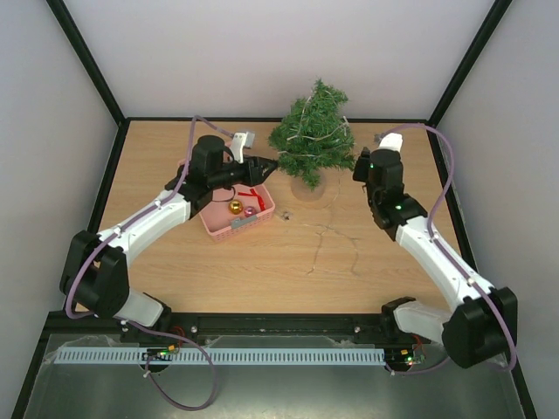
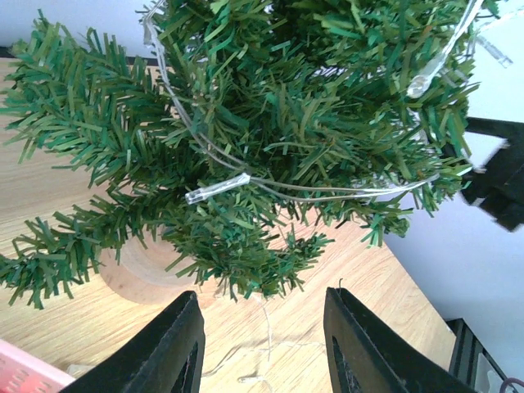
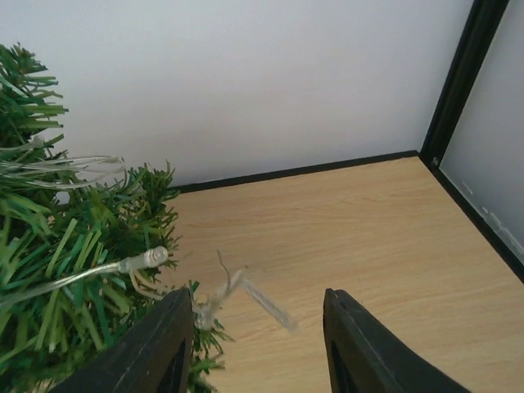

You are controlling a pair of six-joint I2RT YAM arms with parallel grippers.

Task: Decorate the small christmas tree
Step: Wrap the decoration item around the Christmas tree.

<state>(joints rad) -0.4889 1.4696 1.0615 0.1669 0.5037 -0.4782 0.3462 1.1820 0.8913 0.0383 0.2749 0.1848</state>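
Observation:
The small christmas tree (image 1: 312, 138) stands at the back middle of the table on a round pale base (image 1: 308, 186), with a clear light string (image 2: 217, 190) wound through its branches. My left gripper (image 1: 271, 164) is open just left of the tree, low by the base (image 2: 139, 274), and nothing is between its fingers (image 2: 184, 327). My right gripper (image 1: 359, 166) is open close to the tree's right side. In the right wrist view a blurred loose end of the light string (image 3: 246, 286) hangs between the open jaws, beside the branches (image 3: 57, 270).
A pink basket (image 1: 220, 229) sits left of the tree, holding a gold ball (image 1: 235, 207), a pink ball (image 1: 249, 211) and a red ribbon (image 1: 256, 195). Thin wire (image 1: 327, 234) trails across the table in front of the tree. Walls and black frame posts enclose the table.

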